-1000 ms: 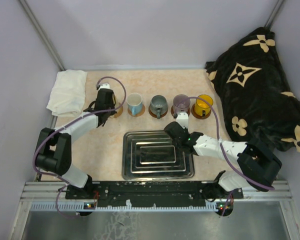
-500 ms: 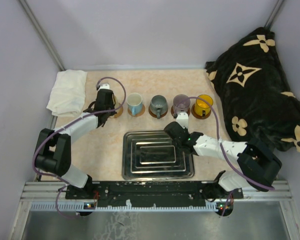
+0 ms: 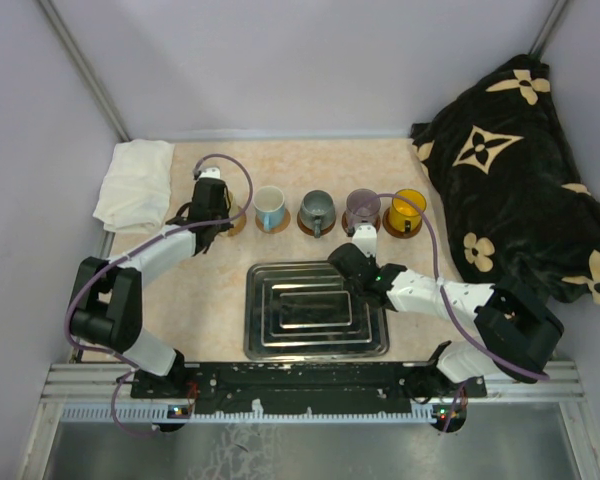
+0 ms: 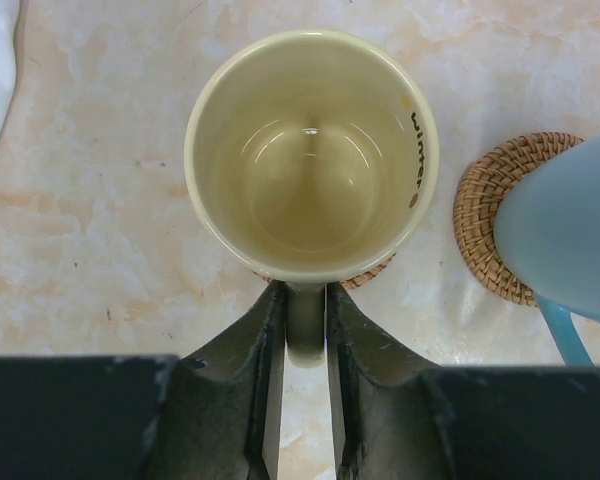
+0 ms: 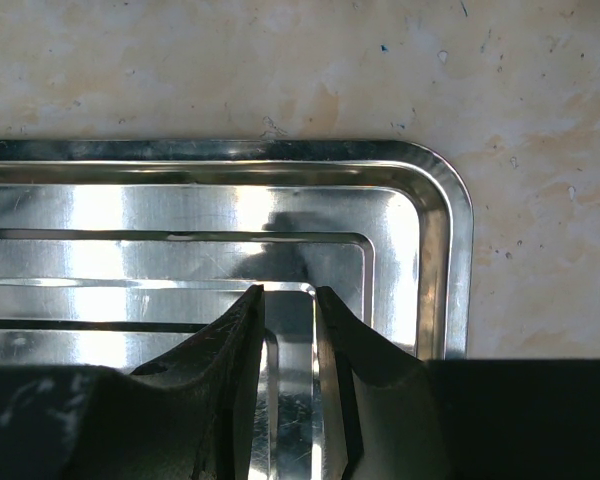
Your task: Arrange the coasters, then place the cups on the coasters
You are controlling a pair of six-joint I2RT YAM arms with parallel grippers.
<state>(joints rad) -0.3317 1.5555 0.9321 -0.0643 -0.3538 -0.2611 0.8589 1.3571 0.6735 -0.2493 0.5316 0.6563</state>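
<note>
The cream cup (image 4: 310, 160) stands upright at the left end of the row. Its coaster (image 4: 372, 274) is almost wholly hidden beneath it, with only a woven sliver showing at the near right, so how well it is centred cannot be fully judged. Its handle (image 4: 305, 335) points back into the left gripper (image 4: 305, 300), whose fingers flank it closely on both sides; whether they clamp it or merely rest beside it cannot be told. The step in hand looks like letting this cup go. To do it well, part the fingers evenly so neither one drags the handle and twists the cup off its coaster. Then draw straight back along the handle's line before lifting, keeping clear of the blue cup (image 4: 565, 230) just to the right on its own coaster. The right gripper (image 5: 290, 295) hangs over the tray (image 5: 445, 230) near its corner, jaws a narrow slot apart and empty.
</note>
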